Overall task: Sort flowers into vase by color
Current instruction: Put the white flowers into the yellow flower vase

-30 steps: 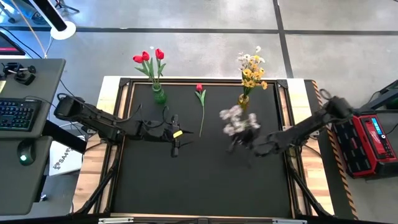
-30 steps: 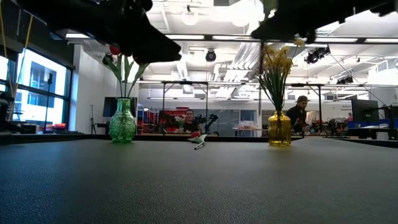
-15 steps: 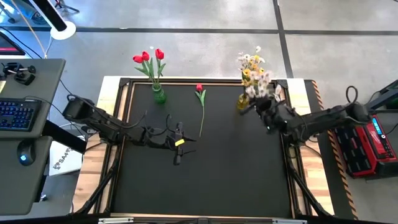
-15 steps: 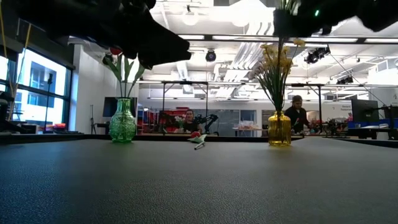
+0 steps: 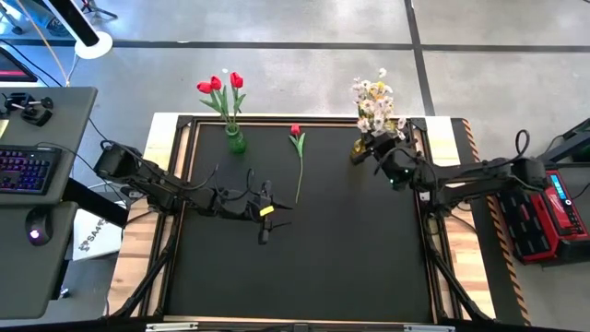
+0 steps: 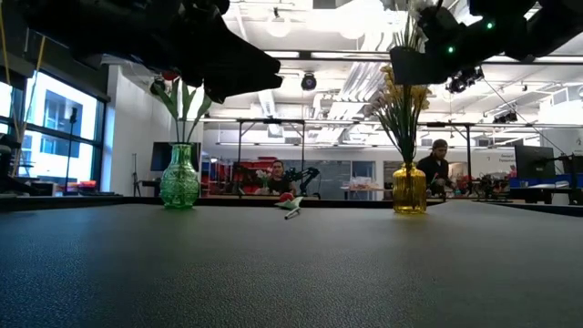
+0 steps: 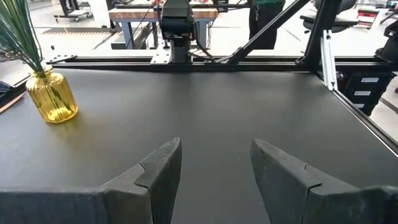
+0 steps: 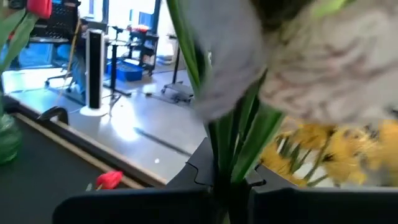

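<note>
The left gripper [image 5: 265, 224] hovers over the table's [image 5: 313, 267] middle-left, its fingers [image 7: 158, 174] spread apart and empty. Behind it and to its left stands a green vase [image 5: 236, 141] with three red tulips [image 5: 221, 85]. A loose tulip [image 5: 297, 152] lies flat just ahead of this gripper, toward the far edge, with nothing between them. The yellow vase [image 5: 360, 148] stands farther to its right, holding a yellow spray [image 6: 401, 96]. The right gripper [image 5: 387, 164] sits just beside and above that vase, clamped on the stems of a white spray [image 5: 378, 111], whose blossoms rise over the vase mouth among the yellow ones. In the low view, people [image 6: 437, 169] show in the room behind.
</note>
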